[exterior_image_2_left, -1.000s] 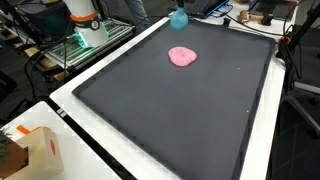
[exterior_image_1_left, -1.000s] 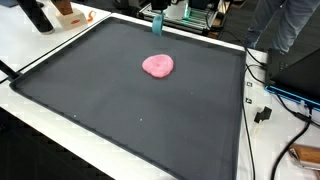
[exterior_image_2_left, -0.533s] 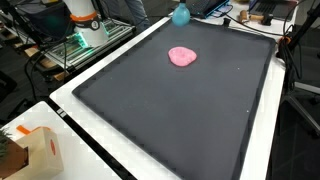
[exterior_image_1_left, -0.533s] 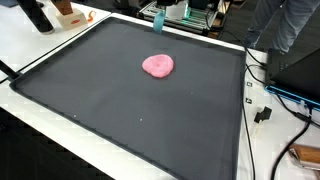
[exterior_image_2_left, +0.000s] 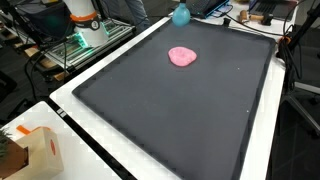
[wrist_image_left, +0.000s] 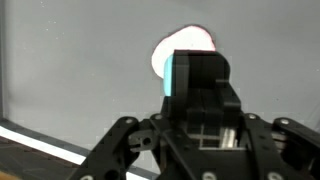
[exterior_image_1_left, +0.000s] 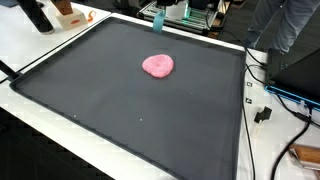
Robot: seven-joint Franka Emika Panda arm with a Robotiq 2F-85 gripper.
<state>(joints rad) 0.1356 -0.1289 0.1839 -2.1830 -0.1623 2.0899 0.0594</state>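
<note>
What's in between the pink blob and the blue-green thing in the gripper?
Nothing. Only empty air lies between the pink blob and the blue-green thing. Both exterior views show it.

Pink blob [exterior_image_1_left: 157, 66]: flat, rounded, slightly lumpy, lying on the dark mat [exterior_image_1_left: 100, 120] a bit past centre toward the far edge. It shows the same way in both exterior views [exterior_image_2_left: 182, 56]. Teal object [exterior_image_1_left: 157, 20]: small and upright-looking, held up in the air, well above the mat. In the wrist view it sits right at the gripper [wrist_image_left: 195, 72] fingertips, hiding the blob's lower part, and it's clamped there.
</note>
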